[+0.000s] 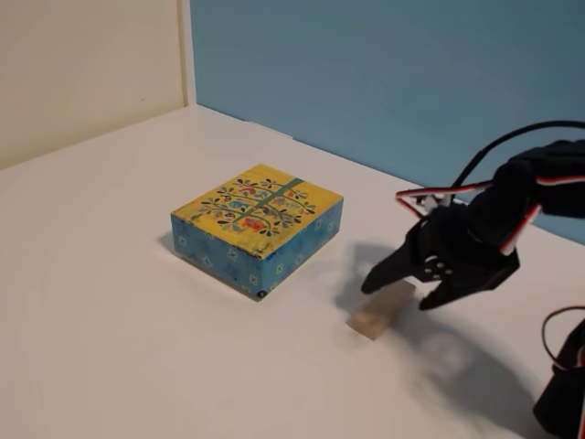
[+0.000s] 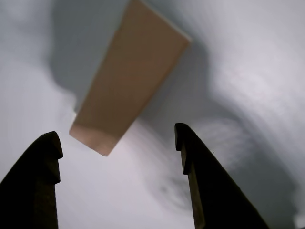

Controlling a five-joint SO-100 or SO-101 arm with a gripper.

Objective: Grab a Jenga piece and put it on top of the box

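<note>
Fixed view shows the Jenga piece [image 1: 381,311] lying on the worktop [image 1: 110,302] just beside the box [image 1: 258,226], not lifted. Gripper [image 1: 399,295] poised over it, jaws apart, empty. Grasp and placement both outstanding.

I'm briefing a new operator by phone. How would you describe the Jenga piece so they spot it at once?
On the white table, find the yellow-lidded box with blue sides. In the fixed view, the Jenga piece lies flat on the table to the right of the box and apart from it, just under the black gripper's open fingers. It is the only plain tan wooden block, far smaller than the box.
</note>
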